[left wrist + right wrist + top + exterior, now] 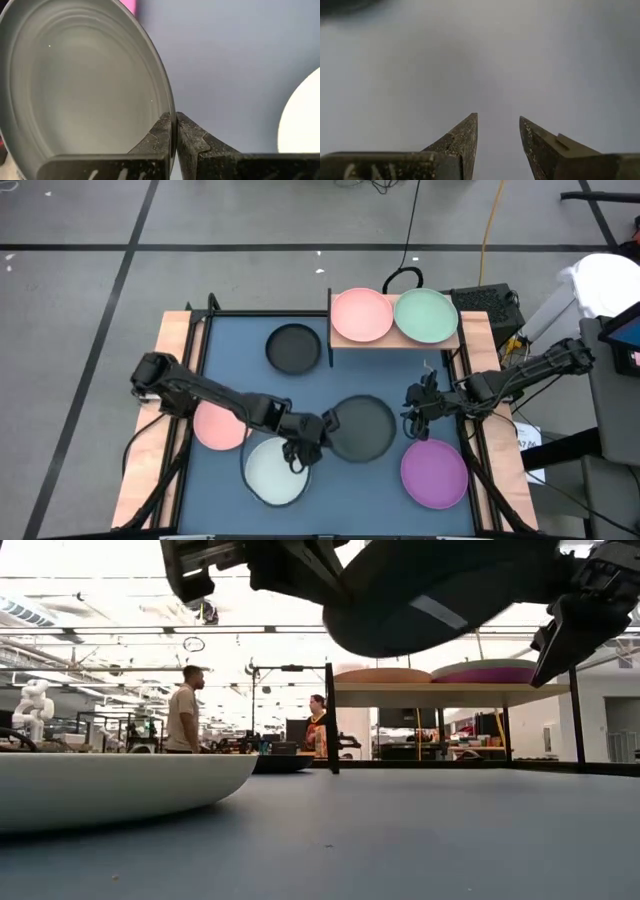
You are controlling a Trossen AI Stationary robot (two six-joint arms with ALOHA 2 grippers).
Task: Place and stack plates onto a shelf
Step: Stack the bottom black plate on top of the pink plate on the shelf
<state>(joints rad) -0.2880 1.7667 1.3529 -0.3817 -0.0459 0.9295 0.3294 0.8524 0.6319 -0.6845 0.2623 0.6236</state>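
We saw the desk (230, 345) with its blue top, and the shelf (395, 340) at its far edge, nearer the right corner. A pink plate (361, 314) and a pale green plate (426, 316) lay side by side on it. In the middle of the desk, the left gripper (322, 426) was pinched tight on the rim of a dark grey plate (362, 428) and held it up off the top. We think it was carrying this plate to the shelf. Next it should lift the plate higher than the shelf and set it on the pink plate. The right gripper (498, 131) hung just beside, a little open, holding nothing.
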